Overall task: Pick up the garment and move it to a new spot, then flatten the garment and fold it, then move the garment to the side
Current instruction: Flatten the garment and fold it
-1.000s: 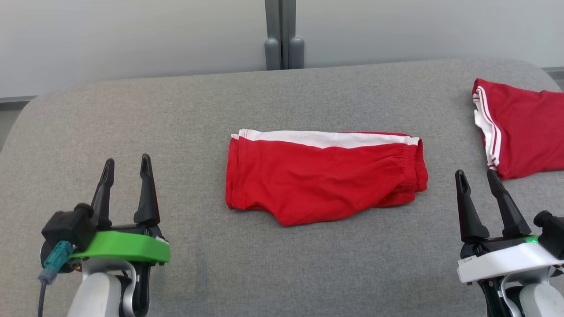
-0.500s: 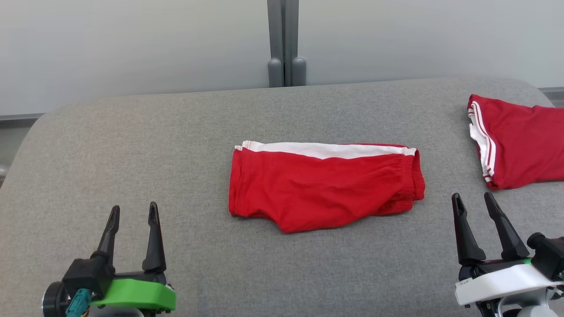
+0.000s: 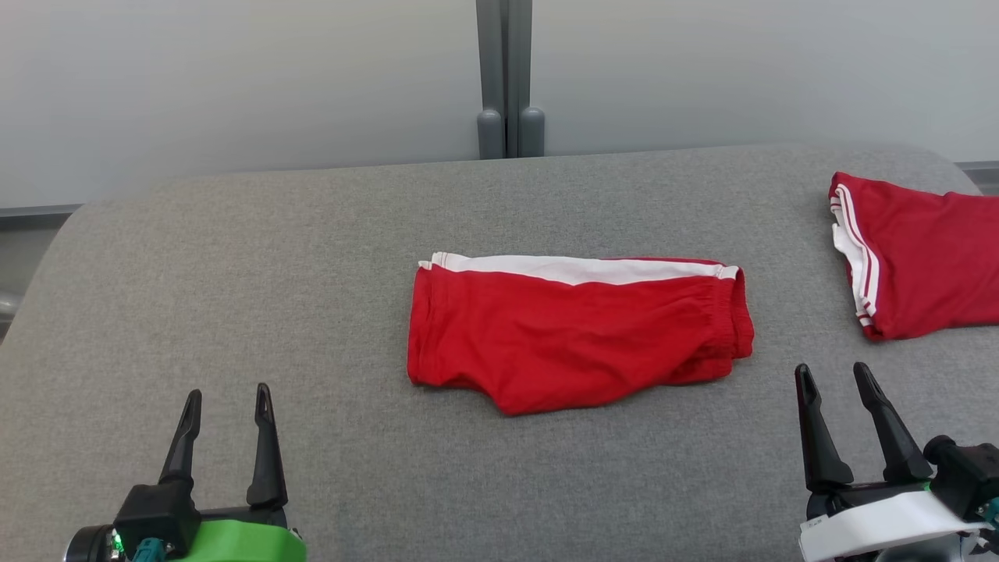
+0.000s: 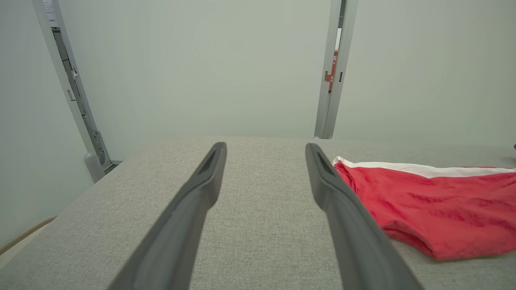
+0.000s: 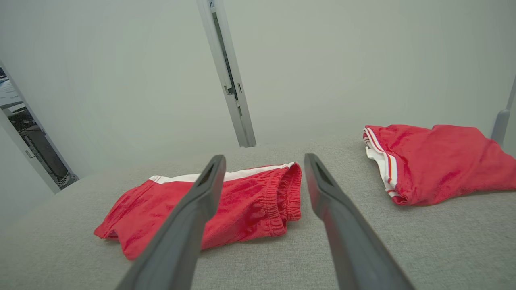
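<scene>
The garment [image 3: 577, 336] is a pair of red shorts with a white band, lying folded in the middle of the grey padded table [image 3: 234, 273]. My left gripper [image 3: 228, 392] is open near the front left edge, well to the left of the garment and holding nothing. My right gripper [image 3: 831, 368] is open at the front right, just past the elastic waistband end. In the left wrist view the garment [image 4: 435, 209] lies right of the open left gripper [image 4: 266, 146]. In the right wrist view the garment [image 5: 242, 205] lies beyond the open right gripper [image 5: 265, 157].
A second red garment with white stripes [image 3: 921, 257] lies at the table's far right, running off the view; it also appears in the right wrist view [image 5: 435, 161]. A grey post [image 3: 509, 78] stands against the pale wall behind the table's rounded back edge.
The head camera has tilted, shifting the whole picture down a little. Both grippers have drawn back toward the near edge, the left one more. The garment has not moved; both grippers stay open.
</scene>
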